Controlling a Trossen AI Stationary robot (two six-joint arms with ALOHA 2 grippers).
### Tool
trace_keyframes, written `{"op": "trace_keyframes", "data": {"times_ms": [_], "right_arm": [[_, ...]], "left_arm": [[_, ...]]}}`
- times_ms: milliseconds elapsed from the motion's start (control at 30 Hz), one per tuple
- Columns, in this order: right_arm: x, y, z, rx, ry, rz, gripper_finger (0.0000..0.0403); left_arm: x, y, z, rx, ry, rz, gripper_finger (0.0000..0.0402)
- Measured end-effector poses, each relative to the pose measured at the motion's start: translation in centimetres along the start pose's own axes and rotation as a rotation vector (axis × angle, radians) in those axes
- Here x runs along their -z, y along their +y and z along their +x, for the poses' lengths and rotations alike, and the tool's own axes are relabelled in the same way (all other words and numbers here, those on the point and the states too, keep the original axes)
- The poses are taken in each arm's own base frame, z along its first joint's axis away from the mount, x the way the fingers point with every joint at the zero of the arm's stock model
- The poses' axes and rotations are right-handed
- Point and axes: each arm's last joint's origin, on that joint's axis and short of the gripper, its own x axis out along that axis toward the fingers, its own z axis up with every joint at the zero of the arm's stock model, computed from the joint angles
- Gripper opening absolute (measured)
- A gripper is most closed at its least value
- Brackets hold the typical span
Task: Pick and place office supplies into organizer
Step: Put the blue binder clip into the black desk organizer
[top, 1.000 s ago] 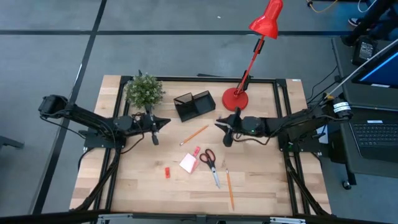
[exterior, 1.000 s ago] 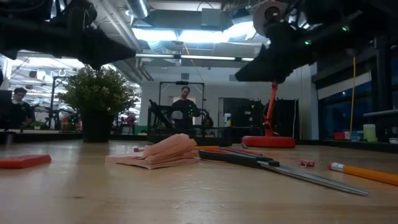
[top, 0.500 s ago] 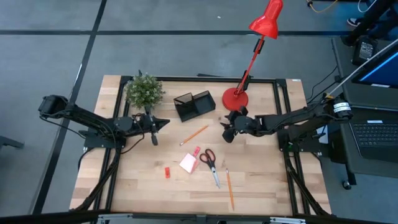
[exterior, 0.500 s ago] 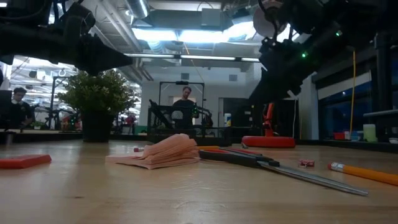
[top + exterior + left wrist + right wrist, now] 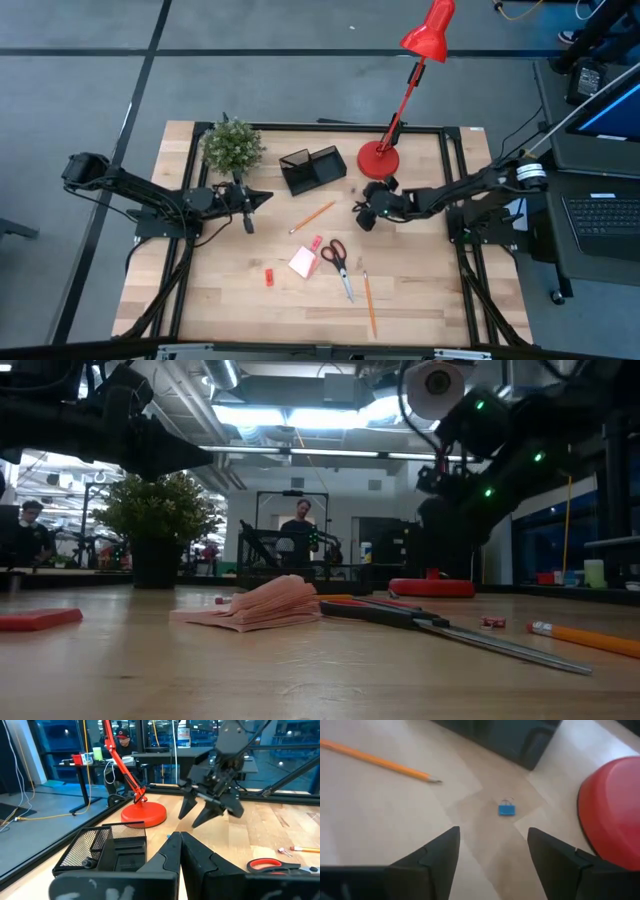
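- We see the right gripper (image 5: pixel 492 855) with its fingers spread wide and nothing between them, pointing down at a small blue binder clip (image 5: pixel 507 809) on the bare wood between the red lamp base (image 5: pixel 612 815) and the organizer (image 5: pixel 312 169).
- We judge the clip light, stiff and small. It will skid on the wood, so we take it across its flat blue body, centred, with the fingertips close to the table.
- The left gripper (image 5: pixel 249 207) waits near the potted plant (image 5: pixel 232 145), fingers closed together on nothing.
- Count on the table: two small clips, two orange pencils (image 5: pixel 313 216) (image 5: pixel 369 304), one pair of red-handled scissors (image 5: pixel 338 264), one note pad (image 5: pixel 303 262), one small red block (image 5: pixel 269 277) and one pink block (image 5: pixel 316 242).
- The organizer's two compartments appear to hold little; the overhead view is too coarse for us to count contents.
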Motion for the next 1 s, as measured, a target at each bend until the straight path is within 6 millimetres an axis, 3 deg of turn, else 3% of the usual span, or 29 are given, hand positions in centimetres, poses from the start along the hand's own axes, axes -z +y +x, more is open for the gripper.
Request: {"op": "trace_keyframes", "data": {"times_ms": [367,1000], "right_arm": [[0.3,-2.0,3.5,-0.053,0.061,0.063,0.0236],[0.2,-2.8,5.3,-0.094,0.023,-0.010,0.0237]], "left_arm": [[0.0,0.0,0.0,0.000,0.000,-0.001,0.0001],[0.0,0.0,0.0,0.000,0.000,0.008,0.0001]]}}
